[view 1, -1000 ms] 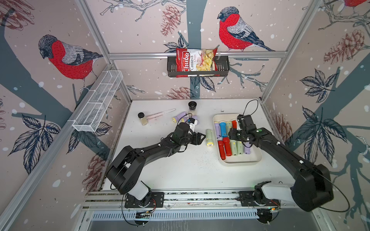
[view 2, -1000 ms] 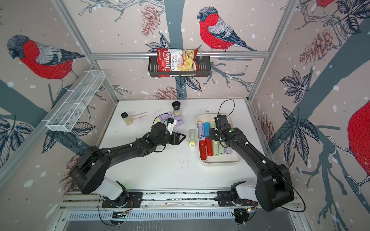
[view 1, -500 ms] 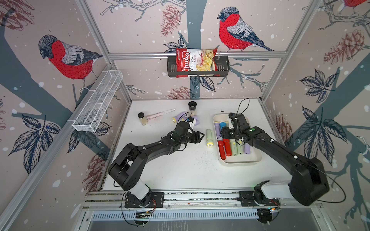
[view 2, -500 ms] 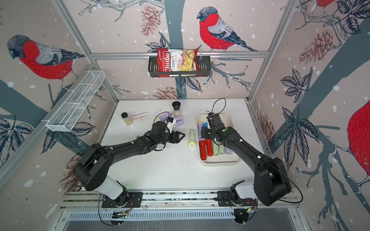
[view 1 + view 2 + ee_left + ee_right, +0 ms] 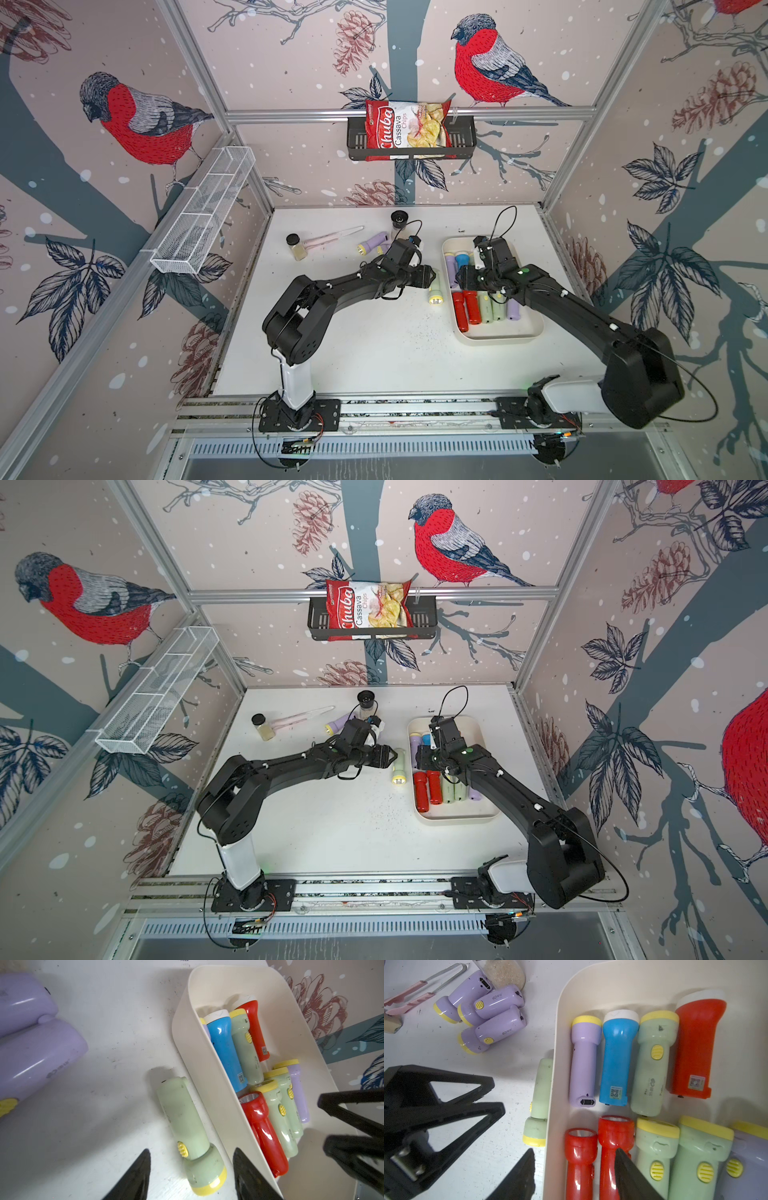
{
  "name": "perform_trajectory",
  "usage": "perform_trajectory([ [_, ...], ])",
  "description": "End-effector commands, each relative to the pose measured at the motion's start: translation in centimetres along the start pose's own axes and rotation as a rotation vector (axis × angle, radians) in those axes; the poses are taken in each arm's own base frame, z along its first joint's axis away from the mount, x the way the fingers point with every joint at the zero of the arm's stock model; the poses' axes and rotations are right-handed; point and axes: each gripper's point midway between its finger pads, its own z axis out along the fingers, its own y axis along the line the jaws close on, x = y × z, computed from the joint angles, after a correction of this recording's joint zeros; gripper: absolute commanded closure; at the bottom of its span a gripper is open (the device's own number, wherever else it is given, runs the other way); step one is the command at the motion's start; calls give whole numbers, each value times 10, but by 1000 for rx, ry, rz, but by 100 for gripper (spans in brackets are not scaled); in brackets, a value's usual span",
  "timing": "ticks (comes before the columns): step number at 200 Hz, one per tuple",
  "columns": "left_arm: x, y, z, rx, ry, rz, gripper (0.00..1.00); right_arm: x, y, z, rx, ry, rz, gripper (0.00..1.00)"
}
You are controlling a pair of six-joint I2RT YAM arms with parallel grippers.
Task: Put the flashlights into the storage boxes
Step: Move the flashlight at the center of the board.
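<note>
White table (image 5: 104, 1022): green flashlight (image 5: 182, 1118) btw spread left gripper (image 5: 190, 1153) jaws; right gripper (image 5: 574, 1152) spread too.

The left gripper (image 5: 430, 276) has moved to the right and is now at the green flashlight (image 5: 434, 289), which lies just left of the tray (image 5: 498, 337). The right gripper (image 5: 461, 276) has moved left, from the tray's far middle to above its left wall.
</note>
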Motion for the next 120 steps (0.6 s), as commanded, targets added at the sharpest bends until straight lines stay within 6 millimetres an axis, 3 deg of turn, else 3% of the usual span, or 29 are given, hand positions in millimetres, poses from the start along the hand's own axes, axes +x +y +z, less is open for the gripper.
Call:
perform_trajectory([
  [1, 10, 8, 10, -44, 72, 8, 37, -4, -2, -1, 2, -27, -9, 38],
  [52, 18, 11, 39, -69, 159, 7, 38, 3, -14, 1, 18, -18, -2, 38],
  [120, 24, 12, 60, -138, 214, 40, 38, 9, -24, -1, 13, -26, 15, 38],
])
